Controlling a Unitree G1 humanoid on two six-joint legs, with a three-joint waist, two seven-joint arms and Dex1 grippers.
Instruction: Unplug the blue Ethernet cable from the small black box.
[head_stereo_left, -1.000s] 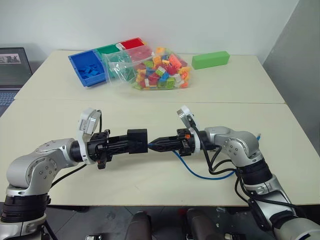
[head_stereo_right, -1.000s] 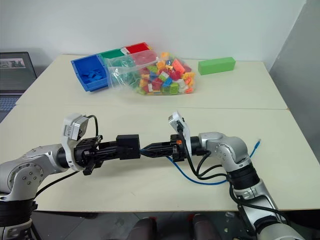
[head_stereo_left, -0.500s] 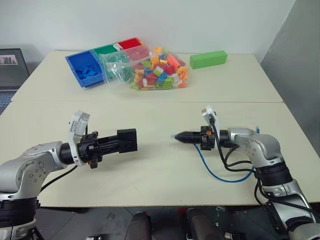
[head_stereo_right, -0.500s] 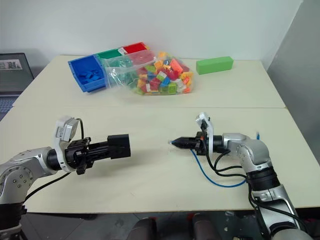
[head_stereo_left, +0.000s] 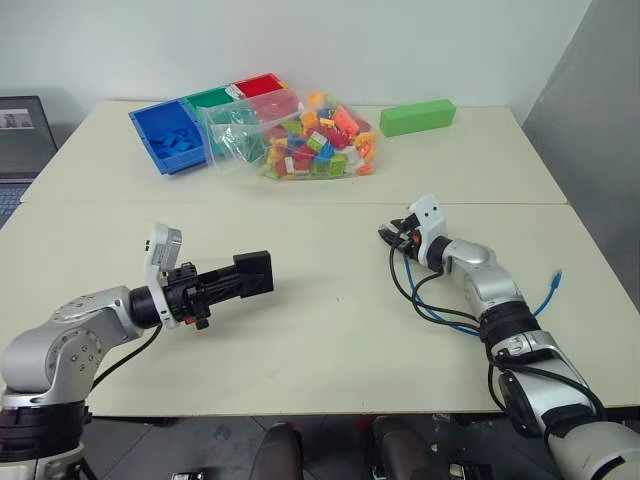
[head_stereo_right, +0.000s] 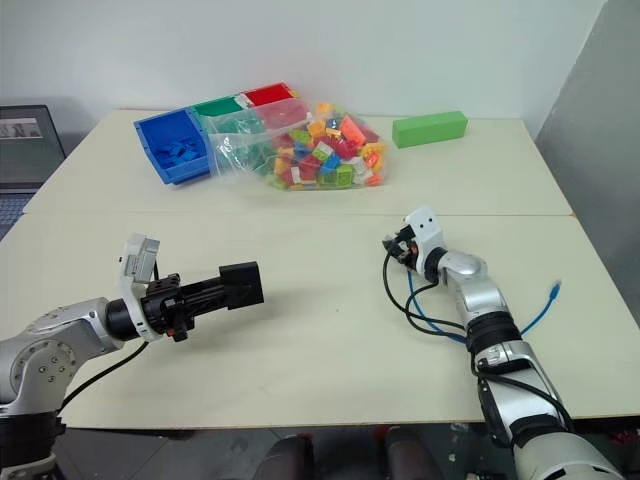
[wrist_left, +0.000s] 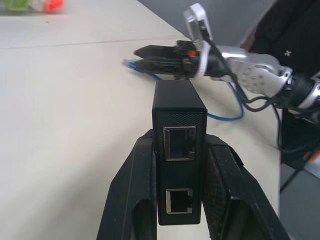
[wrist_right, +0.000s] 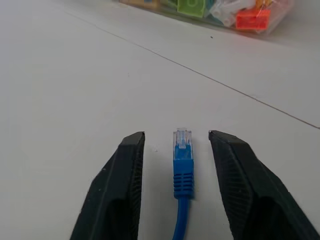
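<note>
Lab: plain tables (head_stereo_left: 300, 330), sorting bins (head_stereo_left: 172, 136)

Head eyes overlook the table (head_stereo_left: 330, 330); wrist cameras close.

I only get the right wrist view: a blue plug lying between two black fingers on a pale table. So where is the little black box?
Observer: The small black box is across the table, clamped in the left gripper and held off the surface.
Operator: Is anything plugged into it?
Observer: No. Its two ports face the left wrist camera, and both are empty.
Operator: Where does the rest of the blue cord go?
Observer: The blue Ethernet cable curves along the table beside the right arm. Its other plug lies near the table's right edge.
</note>
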